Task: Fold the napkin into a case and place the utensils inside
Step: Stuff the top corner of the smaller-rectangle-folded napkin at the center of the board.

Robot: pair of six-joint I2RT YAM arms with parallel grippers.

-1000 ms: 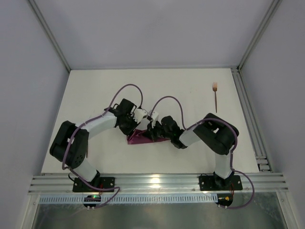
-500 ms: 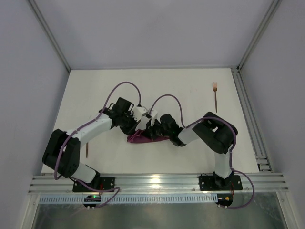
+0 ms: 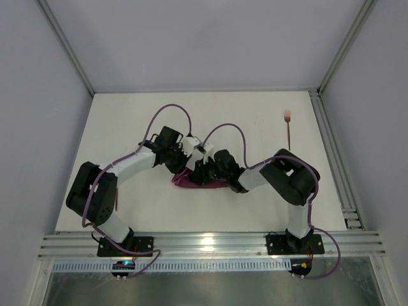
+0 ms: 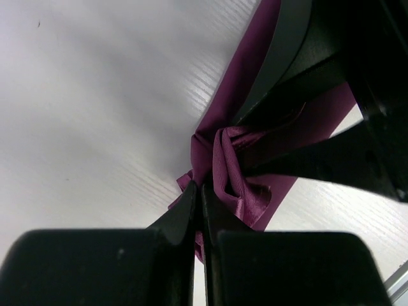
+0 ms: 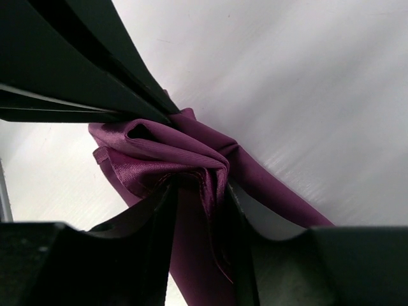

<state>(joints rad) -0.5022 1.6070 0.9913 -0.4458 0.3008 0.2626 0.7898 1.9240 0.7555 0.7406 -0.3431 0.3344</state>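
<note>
Where the two arms lean in over the white table (image 3: 255,121), the left arm (image 3: 127,167) and the right arm (image 3: 290,182) meet nose to nose near its middle. Under and between both claws lies the napkin (image 3: 183,181), a maroon-purple cloth. A flat strip of it runs off beneath the right claw, while right at the tips it is drawn up into a crumpled, raised knot of folds. The left claw (image 4: 199,193) is closed tight, its two fingers pressed together with a fold of the napkin nipped at their very ends; cloth shows on either side of the tips. The right claw (image 5: 199,185) faces it from the other side of that knot, jaws parted, with the bunched folds standing in the gap between its fingers (image 5: 156,213). The two claws' tips sit just beside each other, with only the gathered cloth between them. The fork (image 3: 289,126), slim and copper-coloured, lies flat well apart from the right claw, off to its right and farther from the arm bases, tines pointing away from them.
</note>
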